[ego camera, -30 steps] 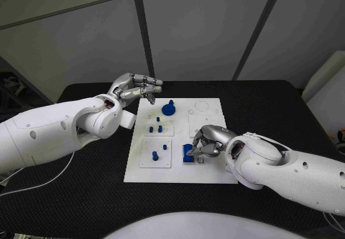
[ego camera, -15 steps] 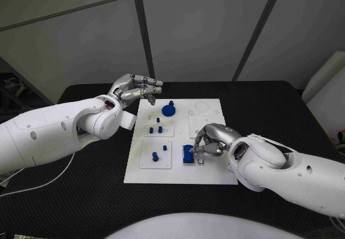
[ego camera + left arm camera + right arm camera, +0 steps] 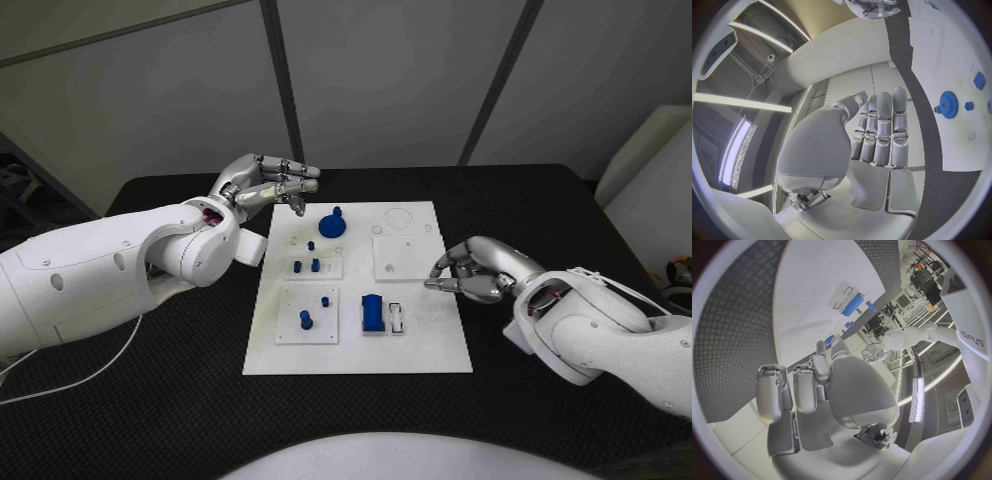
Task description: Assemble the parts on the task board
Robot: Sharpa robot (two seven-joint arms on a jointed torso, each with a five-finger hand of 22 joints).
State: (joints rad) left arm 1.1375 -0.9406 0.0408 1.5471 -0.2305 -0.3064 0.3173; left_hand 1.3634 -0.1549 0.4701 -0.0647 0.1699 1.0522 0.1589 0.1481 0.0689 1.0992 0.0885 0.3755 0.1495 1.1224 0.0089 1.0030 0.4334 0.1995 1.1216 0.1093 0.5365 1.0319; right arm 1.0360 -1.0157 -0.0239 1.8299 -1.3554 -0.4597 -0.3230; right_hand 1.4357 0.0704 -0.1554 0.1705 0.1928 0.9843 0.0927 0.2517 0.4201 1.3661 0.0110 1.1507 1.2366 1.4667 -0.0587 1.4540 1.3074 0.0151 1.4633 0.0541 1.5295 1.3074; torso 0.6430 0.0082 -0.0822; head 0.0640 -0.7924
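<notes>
White rectangular task board point(image 3: 418, 345) lies centre frame on black table point(image 3: 173, 400). Small blue plastic parts point(image 3: 374, 313) are seated in most sockets; upper-right outlines look unfilled, so assembly is judged partial. Left hand point(image 3: 267, 182) at upper left and right hand point(image 3: 476, 270) at board's right edge: fingers curled, nothing held.

The left robot hand point(image 3: 268, 184) is raised, its fingers point(image 3: 882, 131) side by side and bent forward, holding nothing. The right robot hand point(image 3: 476, 270) has its fingers point(image 3: 792, 390) curled in, also holding nothing.
</notes>
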